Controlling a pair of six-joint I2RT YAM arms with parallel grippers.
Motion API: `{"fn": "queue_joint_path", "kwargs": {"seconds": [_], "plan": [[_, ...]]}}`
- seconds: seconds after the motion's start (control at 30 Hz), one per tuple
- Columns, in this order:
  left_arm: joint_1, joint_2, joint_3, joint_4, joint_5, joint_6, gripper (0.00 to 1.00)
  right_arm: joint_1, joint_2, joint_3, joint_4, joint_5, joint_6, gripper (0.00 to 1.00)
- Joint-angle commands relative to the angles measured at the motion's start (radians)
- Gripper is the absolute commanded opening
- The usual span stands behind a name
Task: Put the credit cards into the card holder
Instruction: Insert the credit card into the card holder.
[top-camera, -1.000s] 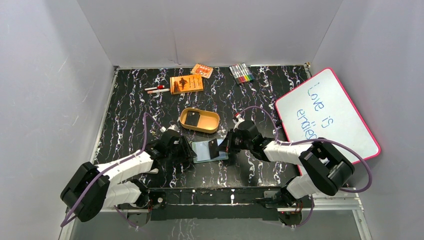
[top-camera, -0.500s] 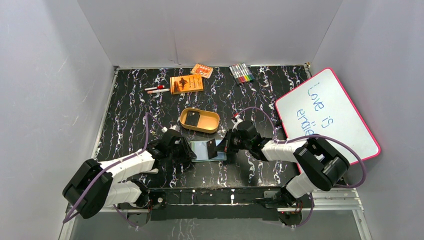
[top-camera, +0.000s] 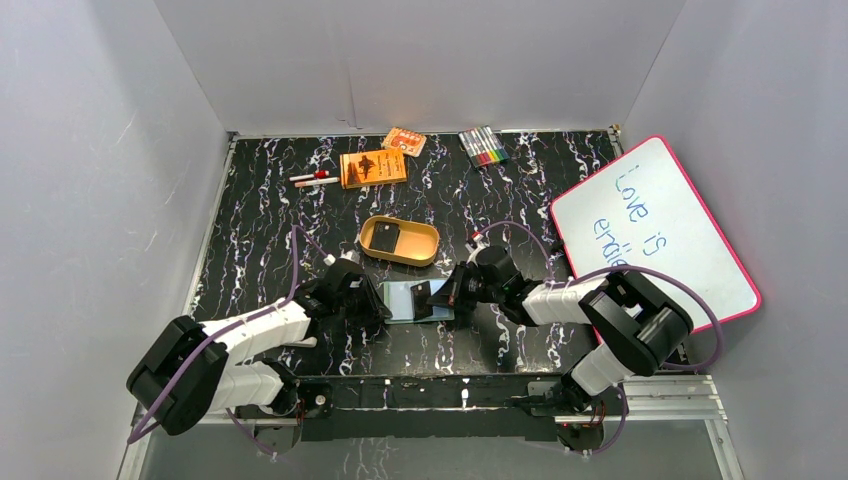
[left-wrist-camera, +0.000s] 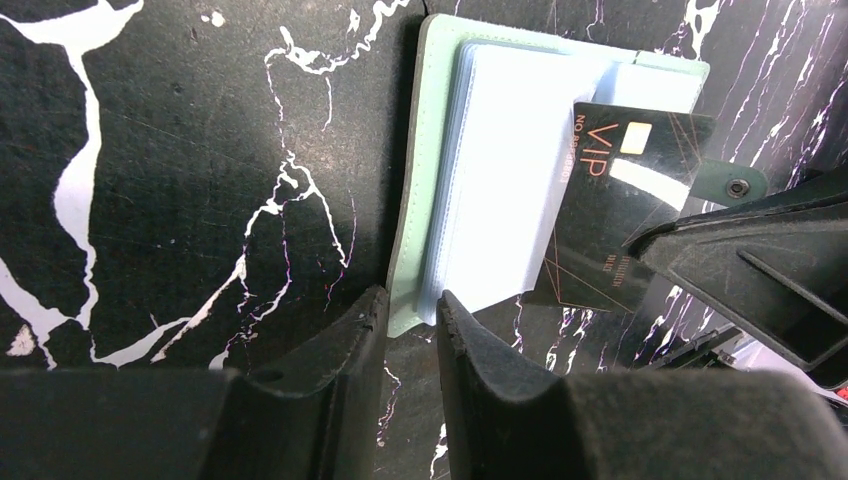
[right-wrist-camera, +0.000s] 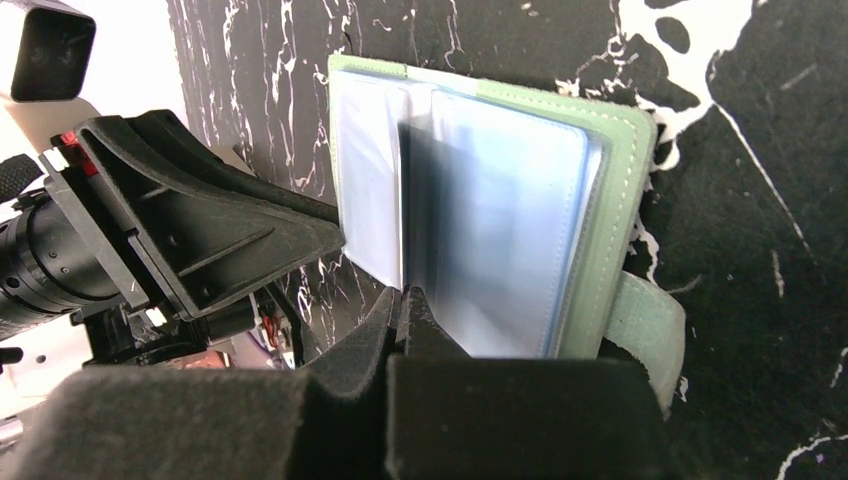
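The card holder (top-camera: 400, 302) is a mint-green booklet of clear sleeves, lying open between the two arms. My right gripper (top-camera: 443, 292) is shut on a black VIP credit card (left-wrist-camera: 625, 200), holding it tilted over the holder's right page (right-wrist-camera: 510, 220). From the right wrist the card shows edge-on, rising from the right gripper (right-wrist-camera: 403, 292). My left gripper (left-wrist-camera: 410, 298) stands at the holder's near left corner (left-wrist-camera: 405, 315), jaws a narrow gap apart with that corner at the tips. Another black credit card (top-camera: 388, 237) lies in a gold tin (top-camera: 420, 245).
A pink-framed whiteboard (top-camera: 655, 225) leans at the right. Along the back lie an orange booklet (top-camera: 373, 167), a small orange pack (top-camera: 404, 141), a set of markers (top-camera: 482, 146) and two pens (top-camera: 314, 178). Grey walls close in three sides.
My left gripper's jaws have narrowed at the holder's left edge. My right gripper has carried the card a little to the left, further over the open holder.
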Motion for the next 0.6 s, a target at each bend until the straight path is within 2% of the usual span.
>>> {"fn": "queue_joint_path", "kwargs": {"seconds": [0.0, 0.57], "plan": [[-0.002, 0.003, -0.014, 0.0, 0.013, 0.001, 0.23, -0.002, 0.003, -0.014, 0.062, -0.008, 0.053, 0.0], [-0.003, 0.0, -0.021, 0.006, 0.021, 0.002, 0.2, -0.003, 0.042, -0.013, 0.068, 0.006, 0.076, 0.0]]}}
